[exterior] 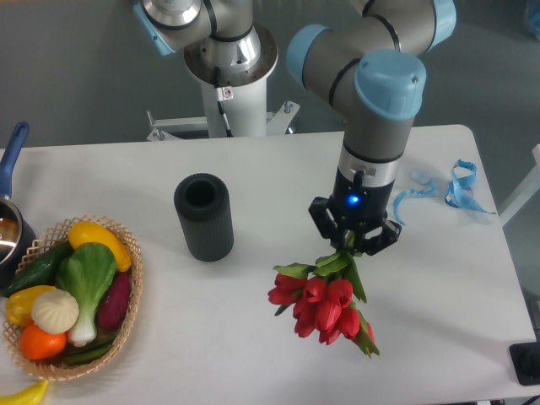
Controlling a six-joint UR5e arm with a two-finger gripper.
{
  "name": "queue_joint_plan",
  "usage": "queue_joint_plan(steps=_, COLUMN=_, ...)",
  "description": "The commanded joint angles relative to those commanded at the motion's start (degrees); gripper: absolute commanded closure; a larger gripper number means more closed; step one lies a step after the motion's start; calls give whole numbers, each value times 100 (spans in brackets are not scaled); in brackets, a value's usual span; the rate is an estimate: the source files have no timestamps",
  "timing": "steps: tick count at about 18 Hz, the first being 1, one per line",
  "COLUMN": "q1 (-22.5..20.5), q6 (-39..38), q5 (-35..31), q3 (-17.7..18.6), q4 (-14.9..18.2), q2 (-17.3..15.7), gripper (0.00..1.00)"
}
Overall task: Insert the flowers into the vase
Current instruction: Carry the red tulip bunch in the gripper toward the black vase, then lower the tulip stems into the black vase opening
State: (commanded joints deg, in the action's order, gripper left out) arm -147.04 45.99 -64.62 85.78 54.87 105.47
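Observation:
My gripper (348,246) is shut on the green stems of the flowers (321,302), a bunch of red tulip buds that hangs head-down below it, over the table right of centre. The fingers are mostly hidden by the wrist and the leaves. The vase (203,216), a ribbed black cylinder with its round mouth up, stands upright on the table well to the left of the gripper, apart from the flowers.
A wicker basket (128,291) of toy vegetables sits at the front left. A pot with a blue handle (10,152) is at the left edge. Blue ribbon (456,187) lies at the right. The robot base (228,59) stands behind the table.

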Motion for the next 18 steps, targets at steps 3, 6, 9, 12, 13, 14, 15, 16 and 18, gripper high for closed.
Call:
queue_joint_plan(steps=3, q1=105, q6=-396, q5=791, q3=123, q4=-344, q2=-53, gripper=100)
queue_joint_plan(steps=6, q1=220, q6=-424, q5=1686, q3=412, q4=-555, q2=-150, gripper=100)
queue_joint_plan(steps=9, q1=203, q6=-476, q5=2628, q3=886, q4=-897, q2=-535, gripper=100)
queue_joint_plan(steps=12, q1=97, q6=-556, q5=3462, q3=1580, q4=-1442, q2=-957, gripper=100)
queue_joint_plan(steps=13, q1=-16, q6=-547, q5=3691, q3=1756, q4=-1548, q2=-1098, gripper=100)
queue_joint_plan(steps=14, q1=-113, q6=-538, q5=3859, q3=1871, q4=-1566, q2=-1212, gripper=100)
queue_joint_plan(steps=15, q1=-192, q6=-529, q5=4009, q3=1951, q4=-1567, q2=-1318, gripper=100)
queue_joint_plan(steps=16, q1=-263, q6=-503, q5=4167, q3=2038, q4=-1575, q2=-1380, gripper=100)
queue_joint_plan(steps=18, q1=-386, q6=-276, q5=4492, q3=2249, q4=-1584, q2=-1494, gripper=98)
